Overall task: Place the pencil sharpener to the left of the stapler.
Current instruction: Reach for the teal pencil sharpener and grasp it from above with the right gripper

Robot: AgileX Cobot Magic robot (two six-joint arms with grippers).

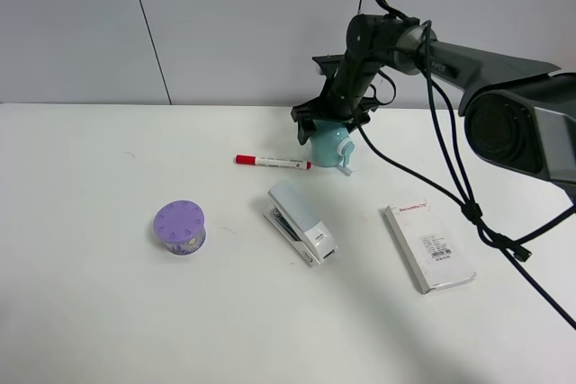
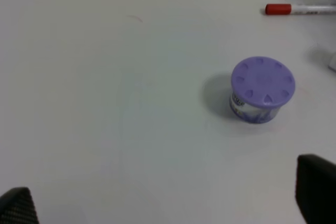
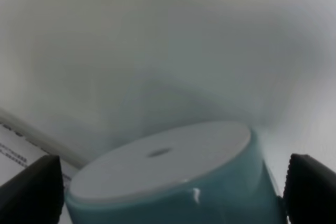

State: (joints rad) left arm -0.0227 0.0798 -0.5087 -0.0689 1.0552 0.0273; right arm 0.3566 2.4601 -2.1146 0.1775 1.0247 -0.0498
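Observation:
The mint-teal pencil sharpener (image 1: pixel 328 147) is at the back of the table, behind and a little right of the grey-and-white stapler (image 1: pixel 301 222). My right gripper (image 1: pixel 330 129) comes down over it from behind, one finger on each flank. In the right wrist view the sharpener (image 3: pixel 168 182) fills the gap of that gripper (image 3: pixel 168 195), and both black fingers (image 3: pixel 31 192) are open at its sides. I cannot tell whether its base still rests on the table. My left gripper (image 2: pixel 168 205) hovers open over bare table, and its arm is out of the exterior view.
A red-capped marker (image 1: pixel 273 162) lies just left of the sharpener. A purple round tub (image 1: pixel 179 227) stands left of the stapler, also in the left wrist view (image 2: pixel 262 88). A flat white box (image 1: pixel 429 246) lies to the stapler's right. Black cables hang from the right arm.

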